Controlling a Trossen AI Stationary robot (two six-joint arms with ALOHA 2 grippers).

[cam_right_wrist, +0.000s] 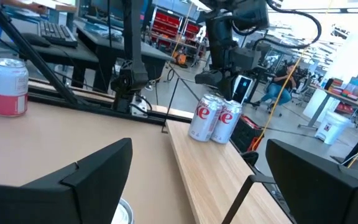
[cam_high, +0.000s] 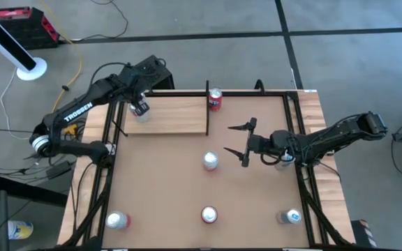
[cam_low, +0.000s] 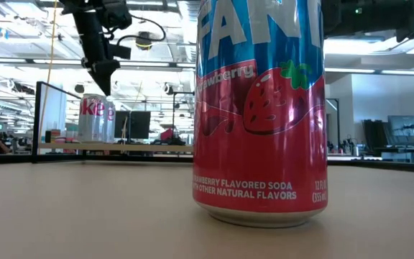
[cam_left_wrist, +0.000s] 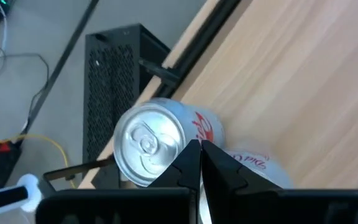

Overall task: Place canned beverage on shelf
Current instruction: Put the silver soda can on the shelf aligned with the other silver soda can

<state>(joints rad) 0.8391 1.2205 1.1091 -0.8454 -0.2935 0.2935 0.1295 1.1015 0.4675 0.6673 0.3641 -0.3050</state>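
Our right hand [cam_high: 237,145] stood wide open and empty, well above the brown tabletop [cam_high: 159,188]. The nearest can [cam_high: 210,161], silver-topped and upright, sat just ahead of the fingertips and a little to one side, so its long axis ran straight up and the open fingers could, we judged, close around its sides. In the right wrist view only a sliver of its lid [cam_right_wrist: 122,213] showed between the fingers. Our right hand was far nearer this can than our left.

Our left hand [cam_high: 139,108] hovered shut over the far end of the pale wood shelf [cam_high: 180,115], empty, its closed fingers [cam_left_wrist: 199,163] pointing down just above two cans [cam_right_wrist: 213,118] that stood upright and touching each other on the shelf. These looked already placed.

A red can [cam_high: 215,100] stood beyond the right hand, beside the thin black upright [cam_high: 207,108] at the shelf's near end, on the tabletop rather than on the shelf as far as we could tell. Three more cans stood well away from the right hand along the tabletop's opposite edge: one red and white [cam_high: 117,220], one strawberry soda [cam_high: 209,215], one with blue [cam_high: 292,217].

Between the nearest can and the shelf the board lay bare, but the black upright and the red can stood near any straight path onto the shelf, and our left arm hung over the shelf's far end.
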